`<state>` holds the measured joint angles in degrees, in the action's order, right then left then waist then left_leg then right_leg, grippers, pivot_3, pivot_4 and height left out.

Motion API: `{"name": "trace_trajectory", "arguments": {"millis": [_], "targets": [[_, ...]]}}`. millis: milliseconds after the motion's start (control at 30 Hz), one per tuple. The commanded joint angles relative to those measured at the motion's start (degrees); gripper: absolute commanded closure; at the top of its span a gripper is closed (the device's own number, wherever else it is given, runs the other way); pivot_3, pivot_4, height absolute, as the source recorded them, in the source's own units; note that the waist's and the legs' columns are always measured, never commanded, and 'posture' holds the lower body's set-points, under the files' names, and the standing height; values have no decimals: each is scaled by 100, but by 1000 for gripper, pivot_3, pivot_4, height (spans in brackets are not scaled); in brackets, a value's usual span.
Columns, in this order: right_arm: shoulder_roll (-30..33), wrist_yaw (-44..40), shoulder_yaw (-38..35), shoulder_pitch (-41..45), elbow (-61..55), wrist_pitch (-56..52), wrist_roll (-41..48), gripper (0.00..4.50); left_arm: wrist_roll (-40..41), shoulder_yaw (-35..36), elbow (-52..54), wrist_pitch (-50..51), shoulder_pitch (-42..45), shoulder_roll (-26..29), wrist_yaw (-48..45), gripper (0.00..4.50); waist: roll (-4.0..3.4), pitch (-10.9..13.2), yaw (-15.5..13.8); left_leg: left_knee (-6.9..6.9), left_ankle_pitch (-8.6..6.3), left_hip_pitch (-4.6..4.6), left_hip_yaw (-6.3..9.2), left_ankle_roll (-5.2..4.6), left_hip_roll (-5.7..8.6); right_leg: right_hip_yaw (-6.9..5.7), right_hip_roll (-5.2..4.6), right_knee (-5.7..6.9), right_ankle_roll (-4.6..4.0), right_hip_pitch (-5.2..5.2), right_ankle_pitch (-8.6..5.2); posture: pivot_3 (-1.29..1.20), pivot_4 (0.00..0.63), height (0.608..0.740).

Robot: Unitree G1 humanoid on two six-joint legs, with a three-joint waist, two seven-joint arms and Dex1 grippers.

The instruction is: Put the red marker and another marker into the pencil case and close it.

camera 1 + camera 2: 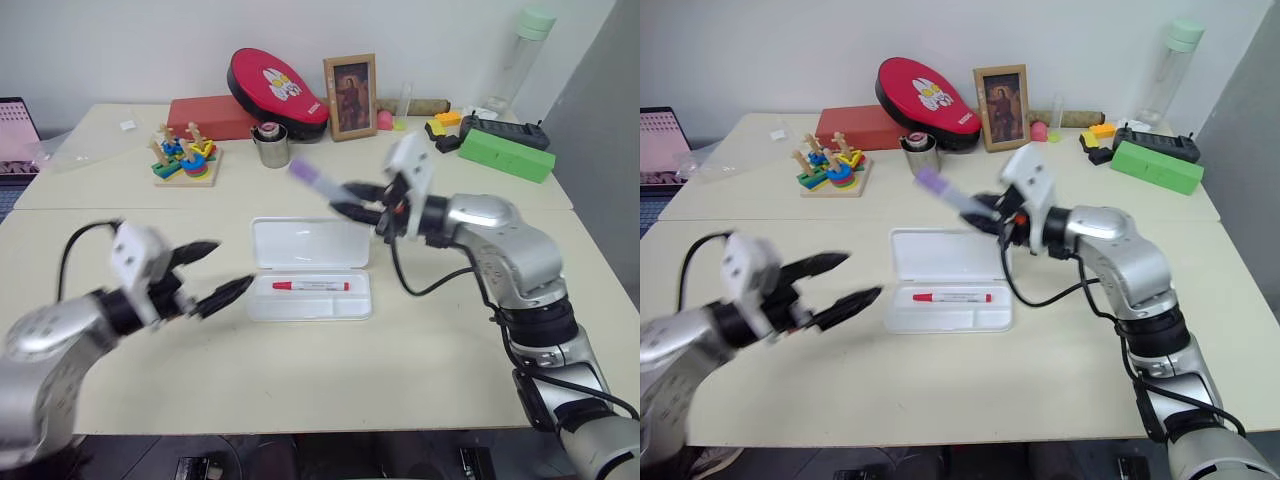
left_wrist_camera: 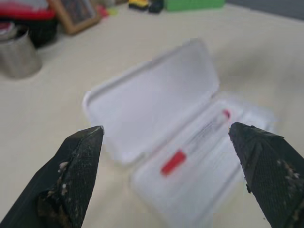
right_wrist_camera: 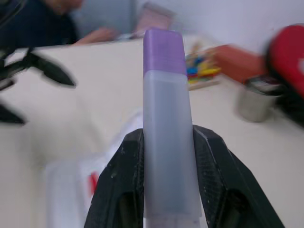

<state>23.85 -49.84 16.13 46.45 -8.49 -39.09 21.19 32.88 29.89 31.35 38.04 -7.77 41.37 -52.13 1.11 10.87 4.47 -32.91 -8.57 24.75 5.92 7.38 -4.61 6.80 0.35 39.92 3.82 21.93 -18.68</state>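
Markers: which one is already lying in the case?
The red marker, slim and red-capped, lies in the pencil case tray. The purple-capped marker is up in the right claw.

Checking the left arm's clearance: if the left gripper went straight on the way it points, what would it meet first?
Probably something on the right arm's side, beyond the pencil case: the open left gripper points across the table over its tray, where the red marker lies. Depth is uncertain.
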Motion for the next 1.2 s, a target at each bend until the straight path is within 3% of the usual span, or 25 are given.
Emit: {"name": "trace_trajectory", "arguments": {"millis": [33, 233, 667, 967, 1133, 1200], "targets": [[9, -640, 967, 152, 46, 72, -336, 3412, 95, 623, 441, -269, -666, 130, -217, 0, 7, -2, -33, 0, 0, 1, 3, 0, -2, -3, 2, 0, 3, 5, -3, 0, 150, 740], [-220, -607, 1767, 21, 554, 424, -1049, 3412, 261, 714, 806, -270, -1131, 47, -50, 0, 11, -4, -53, -3, 1, 0, -11, 1, -3, 11, 1, 0, 16, 11, -16, 0, 150, 740], [-690, -485, 1824, -49, 1302, 682, -1701, 3412, 477, 395, 1015, -204, -1025, 125, 422, 0, 11, -4, -38, 4, 0, 1, -14, 2, -4, 12, 2, 1, 22, 17, -12, 0, 150, 740], [-614, -624, 1260, 69, 1064, 665, -1445, 1137, 526, -75, 814, -174, -390, 293, 571, 0, 11, -4, -38, 3, 0, 1, -13, 2, -3, 12, 3, 1, 22, 16, -11, 0, 150, 740], [-869, -586, -133, 264, 572, 669, -344, 200, 600, -771, 597, -155, 628, 115, 839, 0, 8, 2, -64, 2, 0, 4, -11, 2, -2, 11, 4, 3, 24, 16, -10, 0, 150, 740], [-961, -206, -753, 421, 559, 523, -68, 61, 622, -1096, 485, -129, 1098, 1, 945, 0, 10, 0, -78, 2, 0, 5, -8, 2, -4, 8, 6, 2, 23, 12, -8, 0, 150, 740]]}}
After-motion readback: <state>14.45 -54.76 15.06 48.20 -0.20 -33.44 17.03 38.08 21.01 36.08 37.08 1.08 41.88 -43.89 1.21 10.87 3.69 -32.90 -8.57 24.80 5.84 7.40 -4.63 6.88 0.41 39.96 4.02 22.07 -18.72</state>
